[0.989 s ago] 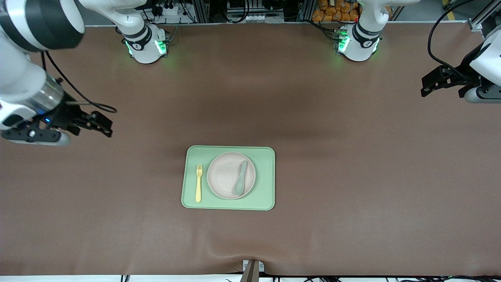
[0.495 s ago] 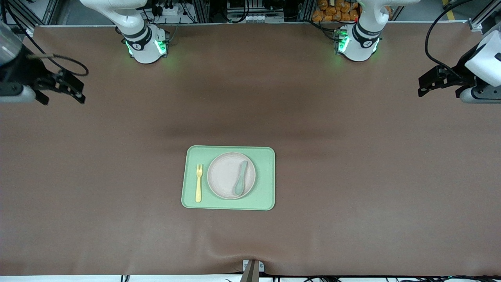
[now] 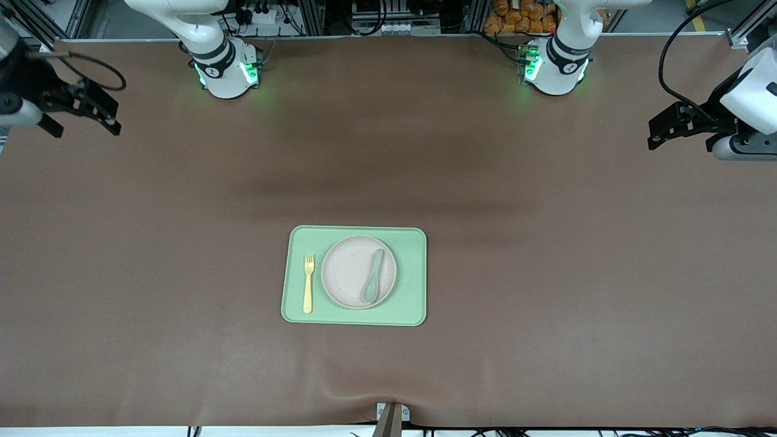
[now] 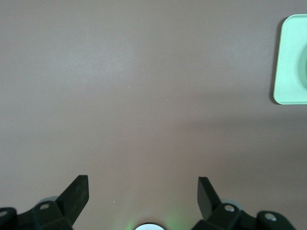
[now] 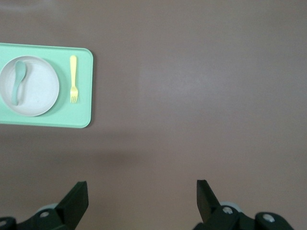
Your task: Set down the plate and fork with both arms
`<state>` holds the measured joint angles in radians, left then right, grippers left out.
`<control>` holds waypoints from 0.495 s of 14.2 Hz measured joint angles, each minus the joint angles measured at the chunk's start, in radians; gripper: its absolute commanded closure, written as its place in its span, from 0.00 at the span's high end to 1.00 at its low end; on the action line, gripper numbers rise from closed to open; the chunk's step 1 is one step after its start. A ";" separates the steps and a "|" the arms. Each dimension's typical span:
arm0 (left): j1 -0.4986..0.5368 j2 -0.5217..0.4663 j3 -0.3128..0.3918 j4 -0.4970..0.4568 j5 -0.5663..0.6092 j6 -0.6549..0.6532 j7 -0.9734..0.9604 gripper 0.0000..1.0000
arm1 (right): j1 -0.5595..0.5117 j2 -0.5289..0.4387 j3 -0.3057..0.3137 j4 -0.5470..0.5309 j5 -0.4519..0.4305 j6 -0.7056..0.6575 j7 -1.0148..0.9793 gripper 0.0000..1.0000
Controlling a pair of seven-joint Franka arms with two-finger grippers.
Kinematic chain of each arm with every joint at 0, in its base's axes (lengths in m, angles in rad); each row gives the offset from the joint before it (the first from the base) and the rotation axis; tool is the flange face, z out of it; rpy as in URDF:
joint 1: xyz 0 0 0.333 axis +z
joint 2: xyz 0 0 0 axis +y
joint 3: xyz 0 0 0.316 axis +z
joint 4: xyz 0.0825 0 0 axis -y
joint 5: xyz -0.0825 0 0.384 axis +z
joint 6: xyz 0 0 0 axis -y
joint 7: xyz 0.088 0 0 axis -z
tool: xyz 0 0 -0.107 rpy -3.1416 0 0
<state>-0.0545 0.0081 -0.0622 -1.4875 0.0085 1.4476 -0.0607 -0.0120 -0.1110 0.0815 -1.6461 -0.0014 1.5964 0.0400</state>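
Observation:
The pale speckled plate (image 3: 346, 273) (image 5: 38, 91) lies in the middle of a light-green tray (image 3: 410, 291) (image 5: 81, 115), with a grey-green spoon (image 3: 373, 276) (image 5: 18, 81) on it. Beside the plate, on the tray toward the right arm's end, lies the pale-yellow fork (image 3: 308, 283) (image 5: 73, 79). My right gripper (image 3: 85, 130) (image 5: 141, 184) hangs open and empty over bare table at its own end. At the left arm's end my left gripper (image 3: 681, 145) (image 4: 143, 181) is open and empty too, with only a tray corner (image 4: 292, 62) in its view.
A brown mat (image 3: 546, 243) covers the whole table. Both arm bases (image 3: 227, 70) (image 3: 555, 67) glow green along the edge farthest from the front camera. A small bracket (image 3: 391, 416) sits at the mat's nearest edge.
My right arm has swung away from the table's middle toward its own end and the bases' edge. The left gripper has barely shifted. Tray, plate, fork and spoon have not moved.

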 measured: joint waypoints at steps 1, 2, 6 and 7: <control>0.000 0.000 0.000 0.000 0.000 0.000 0.000 1.00 | -0.003 0.026 -0.011 0.005 -0.001 0.026 -0.003 1.00; 0.000 0.000 -0.001 0.000 0.000 0.000 0.000 1.00 | -0.005 0.051 -0.028 0.016 -0.001 0.041 -0.004 1.00; -0.002 0.000 -0.002 -0.002 0.000 0.000 0.000 1.00 | -0.007 0.083 -0.060 0.061 -0.001 0.025 -0.008 1.00; -0.001 0.000 -0.002 -0.002 0.000 0.000 0.000 1.00 | -0.007 0.082 -0.056 0.069 -0.001 0.013 -0.008 1.00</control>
<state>-0.0560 0.0082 -0.0644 -1.4895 0.0085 1.4475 -0.0603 -0.0190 -0.0290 0.0251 -1.5767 -0.0026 1.6096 0.0321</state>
